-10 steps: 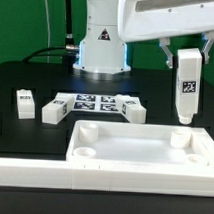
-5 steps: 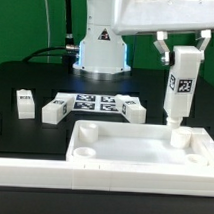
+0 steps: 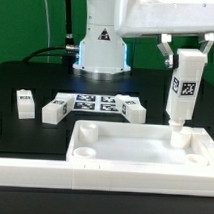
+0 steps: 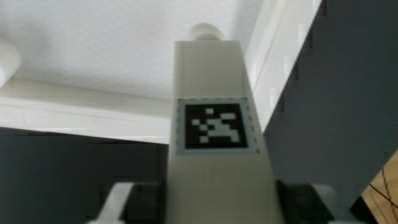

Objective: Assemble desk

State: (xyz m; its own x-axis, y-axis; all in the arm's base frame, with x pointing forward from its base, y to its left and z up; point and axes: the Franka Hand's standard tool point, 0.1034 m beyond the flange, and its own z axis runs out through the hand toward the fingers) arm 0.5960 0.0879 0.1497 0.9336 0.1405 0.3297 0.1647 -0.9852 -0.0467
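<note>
**Exterior view.** My gripper (image 3: pixel 185 55) is partly closed on one leg (image 3: pixel 183 93), gripping it at its top end, with a finger showing on each side. The leg hangs tilted, its lower end leaning to the left, with its tag (image 3: pixel 184 89) facing the camera. Its lower end is at the far corner socket (image 3: pixel 179 138) on the exterior view's right of the desk slab (image 3: pixel 133 156). The slab lies flat at the front of the counter (image 3: pixel 36 78). Three loose legs (image 3: pixel 53 111) lie behind it, around the marker board (image 3: pixel 92 101).

Step in hand, as I judge it: seating this leg in that socket. The next move calls for bringing the leg plumb and centred over the hole, pressing straight down, then most likely turning it home.

Hard to make out: whether the tip is already in the socket or only touching its lip. A white piece at the left edge is cut off, so I cannot say what it is.

**Wrist view.** The leg (image 4: pixel 217 110) fills the middle and its tag (image 4: pixel 217 128) is sharp. The gripper (image 4: pixel 214 205) shows only as two blurred finger stubs at the frame edge. The slab (image 4: pixel 71 100) is a soft white band beyond. The leg's rounded tip is visible, but the socket itself is not, so alignment cannot be checked from here.
</note>
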